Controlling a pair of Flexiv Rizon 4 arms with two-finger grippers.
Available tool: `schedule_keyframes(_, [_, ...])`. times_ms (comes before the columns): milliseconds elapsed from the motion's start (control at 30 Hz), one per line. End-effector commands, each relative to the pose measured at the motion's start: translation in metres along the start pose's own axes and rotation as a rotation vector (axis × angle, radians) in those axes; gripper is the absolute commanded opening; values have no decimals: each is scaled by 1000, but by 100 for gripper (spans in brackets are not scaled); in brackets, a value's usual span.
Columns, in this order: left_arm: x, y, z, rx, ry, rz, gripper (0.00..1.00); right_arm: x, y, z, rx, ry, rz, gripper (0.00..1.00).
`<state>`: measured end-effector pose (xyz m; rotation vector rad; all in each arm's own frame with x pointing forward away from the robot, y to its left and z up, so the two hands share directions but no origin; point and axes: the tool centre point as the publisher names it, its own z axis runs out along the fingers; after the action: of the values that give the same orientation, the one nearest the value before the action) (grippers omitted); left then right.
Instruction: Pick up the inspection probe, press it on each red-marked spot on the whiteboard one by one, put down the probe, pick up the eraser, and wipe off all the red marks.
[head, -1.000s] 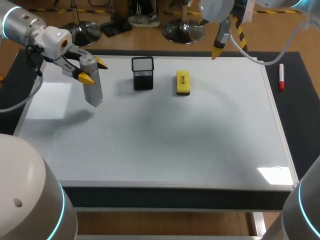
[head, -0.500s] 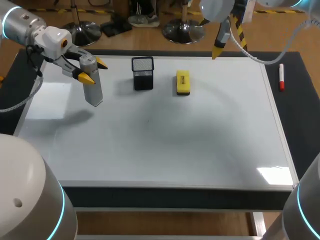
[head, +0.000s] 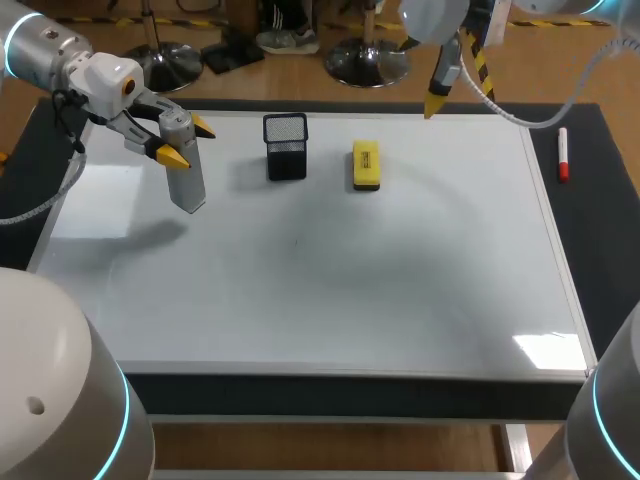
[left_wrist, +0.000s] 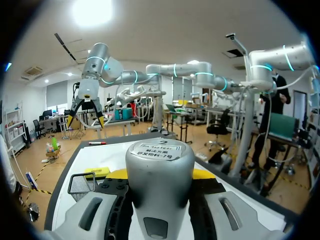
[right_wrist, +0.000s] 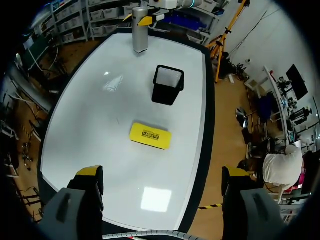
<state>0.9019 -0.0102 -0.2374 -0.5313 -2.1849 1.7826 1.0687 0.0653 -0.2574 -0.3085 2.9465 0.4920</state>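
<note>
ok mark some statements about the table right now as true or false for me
1. The left pincer is shut on the probe. True.
2. The eraser sits inside the mesh cup. False: it lies flat on the whiteboard, beside the cup and apart from it.
3. The right pincer holds the eraser. False: it is open and empty.
4. A red marker lies off the whiteboard, on the dark table. True.
</note>
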Motion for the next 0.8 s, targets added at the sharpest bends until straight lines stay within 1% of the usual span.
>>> schedule_keyframes(33, [-8,-5,0,-21,-49,-22,0,-1,0,0,3,3,-1,100])
schedule_keyframes(267, [-31,-13,-12,-23,-266,-95,0,-1,0,0,3,3,-1,100])
schedule_keyframes(367, [-40,-18,-16,-22,-322,-112,0,-1,0,0,3,3,-1,100])
schedule_keyframes(667, [-68,-36,-23,-26,-455,-133,0,-1,0,0,3,3,-1,100])
schedule_keyframes(800, [-80,-44,-23,-36,-491,-126,0,-1,0,0,3,3,-1,100])
